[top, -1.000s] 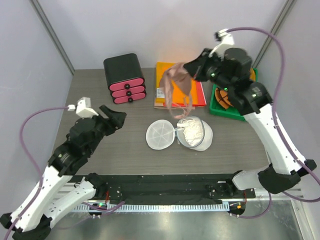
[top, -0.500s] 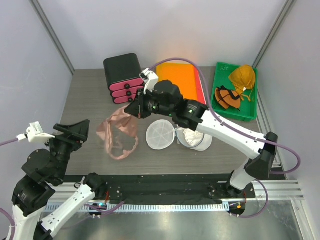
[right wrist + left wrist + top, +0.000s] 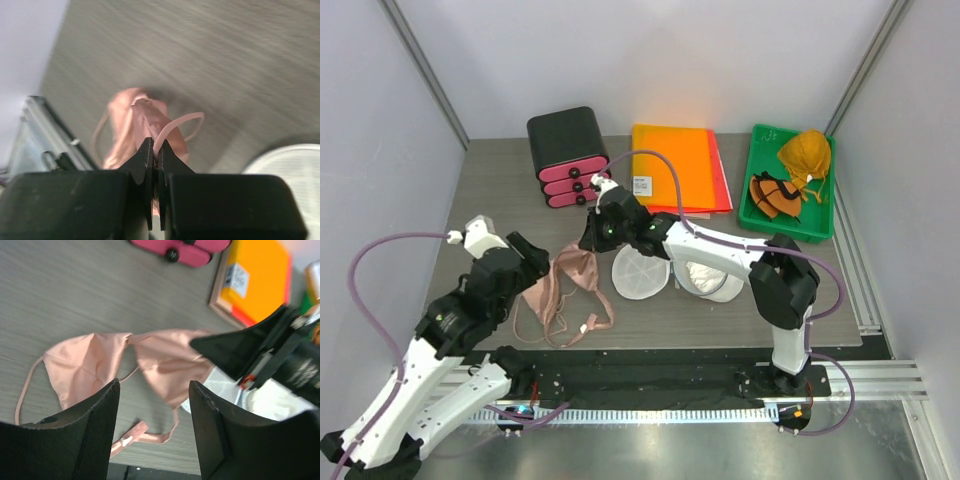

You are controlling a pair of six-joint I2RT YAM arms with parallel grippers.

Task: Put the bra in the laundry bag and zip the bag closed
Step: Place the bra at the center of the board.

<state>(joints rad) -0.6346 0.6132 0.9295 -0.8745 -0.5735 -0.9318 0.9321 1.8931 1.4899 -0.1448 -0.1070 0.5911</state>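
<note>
On the table (image 3: 500, 190) ahead of my arms I count one bra (image 3: 565, 290), one laundry bag (image 3: 640, 272) lying open in two round halves, one black drawer box (image 3: 568, 140) with three pink drawers, one orange folder (image 3: 675, 160) and one green tray (image 3: 765, 133) holding orange-brown clothes. The bra lies spread out just beside the bag's left half, straps trailing toward the near edge. My right gripper (image 3: 590, 240) is pressed together on the bra's upper edge, pinching pink cloth. My left gripper (image 3: 538, 255) is spread, nothing between its fingers, hovering over the bra.

Only the overhead view shows the tray and both bag halves clearly. From the left wrist I see both cups of the bra (image 3: 85, 365) side by side between the fingers of the left gripper (image 3: 154, 390), and parts of both halves of the bag (image 3: 270, 400). The right wrist view is blurred: bunched bra (image 3: 145, 112) at the right gripper (image 3: 152, 142) and a corner of bag mesh (image 3: 280, 165). Something white fills the bag's right half; I cannot make it out.
</note>
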